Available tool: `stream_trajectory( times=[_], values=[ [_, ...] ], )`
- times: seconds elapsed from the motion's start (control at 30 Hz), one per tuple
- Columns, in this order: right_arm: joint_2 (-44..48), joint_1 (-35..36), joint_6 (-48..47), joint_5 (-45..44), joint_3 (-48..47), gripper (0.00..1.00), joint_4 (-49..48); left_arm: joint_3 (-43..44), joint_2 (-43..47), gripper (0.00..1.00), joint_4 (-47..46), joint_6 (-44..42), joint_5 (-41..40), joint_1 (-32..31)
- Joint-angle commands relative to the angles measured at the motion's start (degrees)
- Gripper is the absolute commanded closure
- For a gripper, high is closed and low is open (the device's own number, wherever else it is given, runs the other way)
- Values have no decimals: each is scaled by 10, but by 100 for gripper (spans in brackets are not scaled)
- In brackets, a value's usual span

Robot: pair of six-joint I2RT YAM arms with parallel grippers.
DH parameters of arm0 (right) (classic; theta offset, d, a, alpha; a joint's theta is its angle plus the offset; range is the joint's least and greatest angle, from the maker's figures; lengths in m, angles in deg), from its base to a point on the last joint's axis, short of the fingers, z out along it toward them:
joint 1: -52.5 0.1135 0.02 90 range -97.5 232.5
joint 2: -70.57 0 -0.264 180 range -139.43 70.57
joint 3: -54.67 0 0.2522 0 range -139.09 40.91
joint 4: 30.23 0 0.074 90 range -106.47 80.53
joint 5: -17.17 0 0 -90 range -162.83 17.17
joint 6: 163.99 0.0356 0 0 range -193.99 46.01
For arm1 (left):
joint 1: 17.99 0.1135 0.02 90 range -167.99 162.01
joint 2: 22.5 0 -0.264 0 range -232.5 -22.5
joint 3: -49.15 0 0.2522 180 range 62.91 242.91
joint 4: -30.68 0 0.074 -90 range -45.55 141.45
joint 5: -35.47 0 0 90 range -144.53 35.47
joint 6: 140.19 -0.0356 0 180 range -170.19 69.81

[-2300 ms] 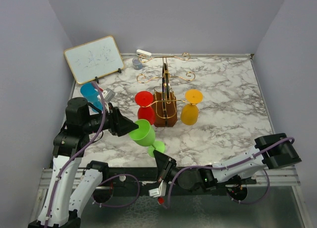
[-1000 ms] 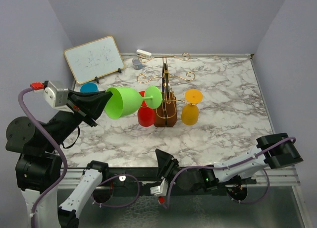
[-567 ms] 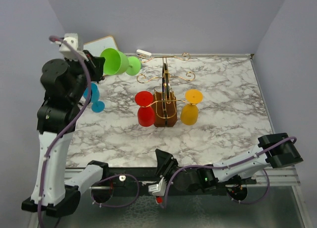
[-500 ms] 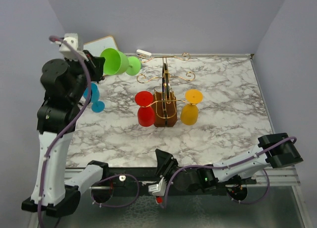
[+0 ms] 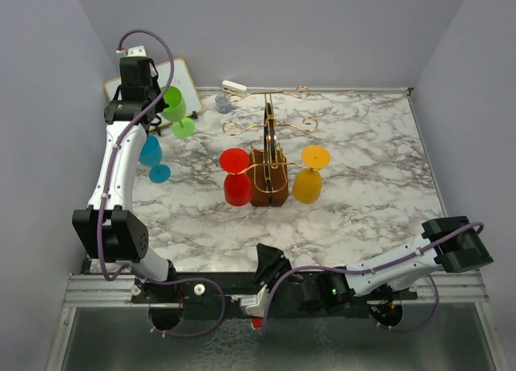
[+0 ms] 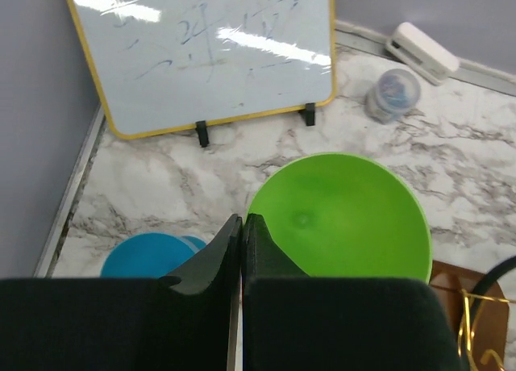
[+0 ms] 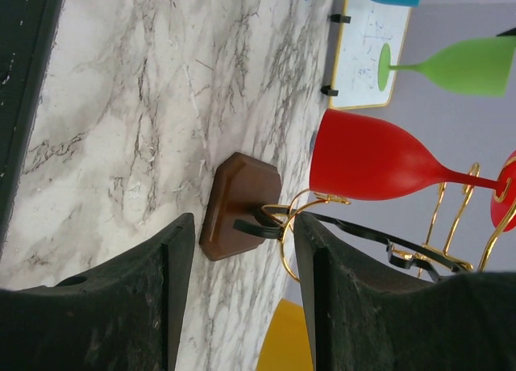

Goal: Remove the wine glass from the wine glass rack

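The wine glass rack (image 5: 268, 177) stands mid-table, a brown wooden block with gold wire arms; its base (image 7: 240, 206) shows in the right wrist view. A red wine glass (image 5: 235, 177) and a yellow one (image 5: 310, 176) hang upside down on it. My left gripper (image 5: 151, 105) is raised at the far left, shut on the rim of a green wine glass (image 5: 174, 110), whose bowl (image 6: 347, 218) fills the left wrist view beside the left gripper (image 6: 242, 219). My right gripper (image 5: 270, 266) is open and empty, low at the near edge, facing the rack.
A blue wine glass (image 5: 151, 157) stands on the table under the left arm. A whiteboard (image 6: 201, 48) leans at the back left. A white stapler-like item (image 5: 234, 87) and a small grey jar (image 5: 222, 105) lie by the back edge.
The left arm has swung from beside the rack up to the far left corner, carrying the green wine glass. The right arm has barely moved.
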Motion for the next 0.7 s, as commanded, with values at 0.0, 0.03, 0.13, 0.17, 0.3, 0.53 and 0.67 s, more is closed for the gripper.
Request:
stream_trajectory(
  times=[0.0,0.03,0.13,0.17,0.3,0.53,0.67],
  values=[
    [9,4,47,-12,-19,48,31,-9,-39,100,-18,27,32,32],
    [9,4,50,-12,-20,48,34,-15,-47,100,-21,28,32,32],
    [7,4,53,-12,-23,48,37,-31,-67,100,-33,32,32,33],
    [7,4,54,-13,-23,48,38,-32,-74,100,-35,31,32,33],
    [10,4,61,-14,-25,48,46,-23,-108,100,-30,26,29,33],
    [14,4,65,-20,-25,48,49,-29,-145,99,-31,23,19,33],
    [17,4,66,-22,-26,48,48,-31,-154,95,-29,23,21,33]
  ],
)
